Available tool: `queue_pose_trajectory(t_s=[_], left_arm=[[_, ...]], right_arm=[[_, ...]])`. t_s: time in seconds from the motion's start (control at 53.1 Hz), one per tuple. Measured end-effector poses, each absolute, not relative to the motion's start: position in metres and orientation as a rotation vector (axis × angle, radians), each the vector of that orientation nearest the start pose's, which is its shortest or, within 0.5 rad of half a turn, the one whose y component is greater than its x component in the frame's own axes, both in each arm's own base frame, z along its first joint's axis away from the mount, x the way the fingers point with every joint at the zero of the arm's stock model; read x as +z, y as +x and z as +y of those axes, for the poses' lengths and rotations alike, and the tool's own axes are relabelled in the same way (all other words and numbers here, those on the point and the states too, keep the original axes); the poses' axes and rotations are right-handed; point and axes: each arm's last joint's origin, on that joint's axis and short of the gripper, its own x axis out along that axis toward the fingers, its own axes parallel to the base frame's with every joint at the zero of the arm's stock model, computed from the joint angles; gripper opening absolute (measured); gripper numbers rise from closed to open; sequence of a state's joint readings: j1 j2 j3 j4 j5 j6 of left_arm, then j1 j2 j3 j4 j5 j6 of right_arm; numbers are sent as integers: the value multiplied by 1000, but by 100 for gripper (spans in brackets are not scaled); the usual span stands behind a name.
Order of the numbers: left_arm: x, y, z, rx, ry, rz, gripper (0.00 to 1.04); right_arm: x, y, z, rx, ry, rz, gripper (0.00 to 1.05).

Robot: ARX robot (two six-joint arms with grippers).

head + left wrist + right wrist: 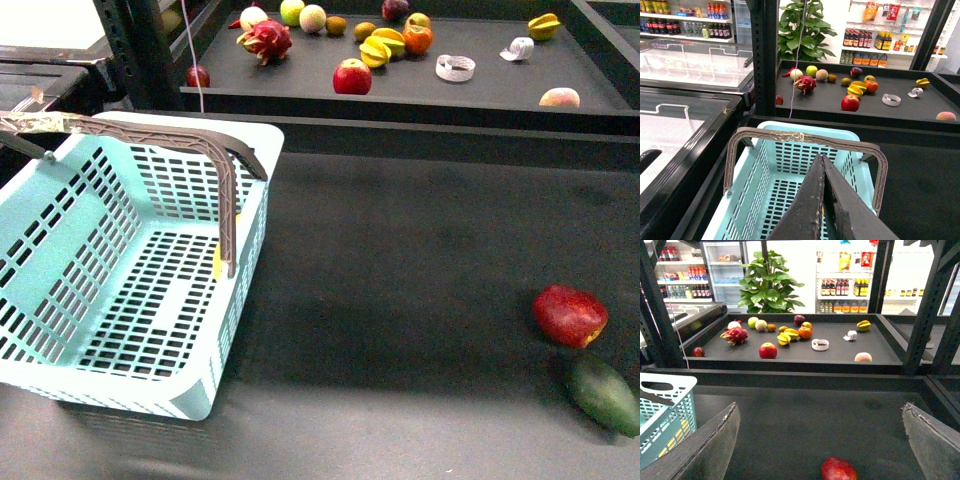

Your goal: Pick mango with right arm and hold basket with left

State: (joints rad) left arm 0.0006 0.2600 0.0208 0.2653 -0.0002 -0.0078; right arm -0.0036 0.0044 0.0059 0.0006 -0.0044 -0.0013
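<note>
No yellow-orange mango shows plainly in any view. The pale teal basket [262, 150] stands at the left of the dark table, its brown handle [190, 140] raised. My left gripper [821, 159] is shut and empty, pointing over the basket [805, 128] just short of the handle [805, 137], apart from it. A small yellow patch [217, 262] shows at the basket's right wall; I cannot tell what it is. My right gripper [820, 415] is open and empty above the table, with a dark red fruit [838, 469] between its fingers [705, 450]. Neither gripper shows in the front view.
The dark red fruit [569, 315] and a dark green oblong fruit [605, 393] lie at the table's right front. A raised black tray [480, 95] behind holds several fruits and two tape rolls. A black rack post [140, 50] stands at the back left.
</note>
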Motion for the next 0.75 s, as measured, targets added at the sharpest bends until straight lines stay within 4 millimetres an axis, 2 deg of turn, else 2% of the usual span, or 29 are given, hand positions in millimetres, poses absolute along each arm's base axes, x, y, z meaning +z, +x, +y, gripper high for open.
queue_pose_trajectory(t_s=[0.301,0.452,0.753], left_arm=[[174,108,0,1,-8,-25,2],[170,97,0,1,-7,-16,2],[171,97,0,0,-7,-19,2]], right_arm=[[165,98,0,1,-1,-2,97],[165,98,0,1,-1,-2,97],[165,98,0,1,-1,-2,97]])
